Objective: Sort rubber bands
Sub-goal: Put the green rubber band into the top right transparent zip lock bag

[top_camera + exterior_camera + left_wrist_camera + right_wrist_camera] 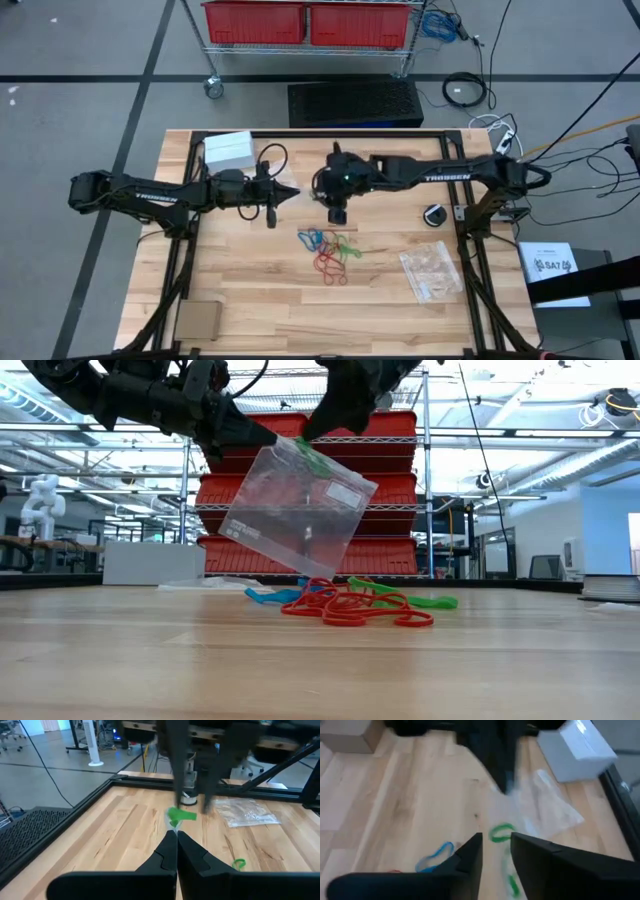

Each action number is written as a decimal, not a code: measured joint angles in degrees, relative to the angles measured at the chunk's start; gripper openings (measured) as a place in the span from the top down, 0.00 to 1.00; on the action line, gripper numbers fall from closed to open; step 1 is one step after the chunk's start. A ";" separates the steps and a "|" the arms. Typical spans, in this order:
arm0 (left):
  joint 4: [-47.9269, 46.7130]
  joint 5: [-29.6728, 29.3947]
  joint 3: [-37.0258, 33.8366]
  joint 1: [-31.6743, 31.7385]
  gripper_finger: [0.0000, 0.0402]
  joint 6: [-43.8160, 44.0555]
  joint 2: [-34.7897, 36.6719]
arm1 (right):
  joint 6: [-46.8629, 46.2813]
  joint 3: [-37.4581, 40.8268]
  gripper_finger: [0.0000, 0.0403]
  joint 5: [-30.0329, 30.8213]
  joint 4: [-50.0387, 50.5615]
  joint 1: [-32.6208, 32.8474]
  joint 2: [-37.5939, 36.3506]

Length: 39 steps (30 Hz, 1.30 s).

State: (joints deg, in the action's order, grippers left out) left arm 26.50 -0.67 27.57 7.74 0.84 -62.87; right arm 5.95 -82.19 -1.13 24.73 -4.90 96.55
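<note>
From above, my left claw (292,196) reaches toward the table's middle and my right claw (338,214) points down just beside it. The loose rubber bands (328,250), red, blue and green, lie in a tangle on the wood a little nearer the front edge than both claws. A second bag (432,272) lies flat, well off to my right claw's outer side. "TROSSEN" is printed in white on each arm. A sheet past the table's right edge carries print I cannot read.

From table height, my left claw (262,438) is pinched tight on the top corner of a clear bag (295,510), which hangs tilted above the pile (350,605). My right claw (315,430) is at the bag's mouth, where a green band (312,458) sits at the rim.

Past my left fingers, the claw (176,836) is closed to a slit, with the green band (180,815) right off its tip and the right claw's fingers just beyond.

Past my right fingers, the claw (496,840) stands narrowly parted and holds nothing. The green band (501,832) sits just ahead of the gap, a blue one (437,855) lies off to one side on the wood, and the white box (580,750) shows no lettering.

I judge the step to be bagging a green band. Next, the right claw must clear the mouth without dragging the band out, then drop to the pile for another green, while the left keeps the bag steady.
</note>
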 joint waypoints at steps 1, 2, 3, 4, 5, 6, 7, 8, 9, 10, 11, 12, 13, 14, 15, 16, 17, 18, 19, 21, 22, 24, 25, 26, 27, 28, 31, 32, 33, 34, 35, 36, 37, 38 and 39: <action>0.02 0.00 0.00 0.00 1.00 0.00 0.00 | 0.70 0.00 0.74 0.46 -0.19 0.38 0.17; 0.02 0.00 0.00 0.00 1.00 0.00 0.00 | 1.38 -0.02 0.73 1.56 -0.32 0.74 0.49; 0.01 0.00 0.00 0.00 1.00 0.00 0.00 | 2.02 -0.04 0.72 3.16 -0.89 1.03 0.85; 0.00 0.00 0.00 -0.02 1.00 0.00 0.00 | 2.32 -0.04 0.71 5.42 -1.13 1.24 1.27; 0.01 0.00 0.00 0.00 1.00 0.00 0.00 | 2.53 -0.02 0.71 7.67 -1.11 1.31 1.73; 0.02 0.00 0.00 0.00 1.00 0.00 0.00 | 2.83 -0.01 0.71 9.38 -1.30 1.25 2.01; -0.01 0.00 0.00 0.00 1.00 0.00 0.00 | 3.08 0.00 0.71 10.63 -1.40 1.26 2.04; 0.00 0.00 0.00 0.00 1.00 0.01 0.00 | 3.17 0.00 0.72 11.62 -1.54 1.26 1.99; 0.00 0.00 0.00 0.00 1.00 0.02 0.00 | 3.27 -0.01 0.74 11.93 -1.84 1.26 1.89; 0.02 0.00 0.00 0.00 1.00 0.00 0.00 | 3.27 -0.02 0.75 11.98 -2.12 1.26 1.86; 0.02 0.00 0.00 0.00 1.00 0.01 0.00 | 3.27 -0.02 0.78 12.00 -2.18 1.19 1.86; -0.01 0.00 0.00 0.00 1.00 0.02 0.00 | 3.29 -0.02 0.80 12.00 -2.18 1.15 1.82; -0.02 -0.02 0.00 0.00 1.00 0.02 0.00 | 3.31 -0.02 0.82 11.95 -2.18 1.15 1.76; 0.00 -0.02 0.00 0.00 1.00 0.02 0.00 | 3.31 -0.02 0.85 11.91 -2.18 1.15 1.66; -0.02 -0.01 0.00 0.00 1.00 0.02 0.00 | 3.31 -0.02 0.87 11.91 -2.21 1.15 1.59; -0.04 0.00 0.00 0.00 1.00 0.02 0.00 | 3.31 -0.02 0.90 11.91 -2.18 1.13 1.58; -0.08 -0.01 0.00 0.00 1.00 0.02 0.00 | 3.31 -0.02 0.92 11.89 -2.00 1.15 1.58; -0.07 0.00 0.00 0.00 1.00 0.09 0.00 | 3.31 -0.02 0.94 11.87 -1.63 1.15 1.58; -0.09 0.00 0.00 0.00 1.00 0.13 0.00 | 3.31 -0.02 0.96 11.86 -1.30 1.11 1.58; -0.15 0.19 0.00 0.00 1.00 0.11 0.00 | 3.20 -0.02 0.99 11.76 -0.71 0.85 1.58; -0.15 0.20 0.00 0.00 1.00 0.11 0.00 | 2.97 -0.02 0.99 11.78 -0.02 0.70 1.58; -0.17 0.22 0.00 0.00 1.00 0.11 0.00 | 2.40 -0.02 0.99 11.76 1.23 0.28 1.58; -0.17 0.29 0.00 0.00 1.00 0.11 0.00 | 2.18 -0.02 0.99 11.74 1.72 0.03 1.58; -0.17 0.58 0.00 0.00 1.00 0.11 0.00 | 1.91 -0.02 0.99 11.74 2.25 -0.12 1.58; -0.17 0.94 0.00 0.00 1.00 0.11 0.00 | 1.65 -0.02 0.99 11.69 2.56 -0.35 1.58; -0.17 1.36 0.00 0.00 1.00 0.09 0.00 | 1.26 -0.02 0.99 11.67 2.63 -0.53 1.58; -0.14 2.20 0.00 -0.02 1.00 0.09 0.00 | 0.62 -0.02 1.00 11.47 2.61 -1.11 1.58; -0.15 2.21 0.00 -0.02 1.00 0.08 0.00 | 0.56 -0.02 1.00 11.40 2.74 -1.19 1.58; -0.13 2.21 0.00 0.00 1.00 0.07 0.00 | 0.56 -0.02 1.00 11.22 3.12 -1.32 1.58; -0.13 2.21 0.00 0.00 1.00 0.07 0.00 | 0.52 -0.02 1.00 10.72 3.53 -1.46 1.58; -0.13 2.21 0.00 0.00 1.00 0.02 0.00 | 0.48 -0.02 1.00 9.49 3.74 -1.53 1.58; -0.13 2.21 0.00 0.00 1.00 -0.07 0.00 | 0.25 -0.02 1.00 8.44 3.81 -1.68 1.58; -0.13 2.23 0.00 0.00 1.00 -0.07 0.00 | -0.08 -0.02 1.00 7.60 3.89 -1.83 1.58; -0.13 2.25 0.00 -0.02 1.00 -0.07 0.00 | -0.48 -0.02 1.00 6.44 3.98 -1.84 1.58; -0.13 2.25 0.00 -0.02 1.00 -0.07 0.00 | -0.64 -0.02 1.00 5.29 4.00 -1.84 1.58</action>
State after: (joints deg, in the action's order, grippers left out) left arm 26.37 1.58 27.57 7.73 0.78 -62.87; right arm 5.31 -82.21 4.16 28.73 -6.74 98.13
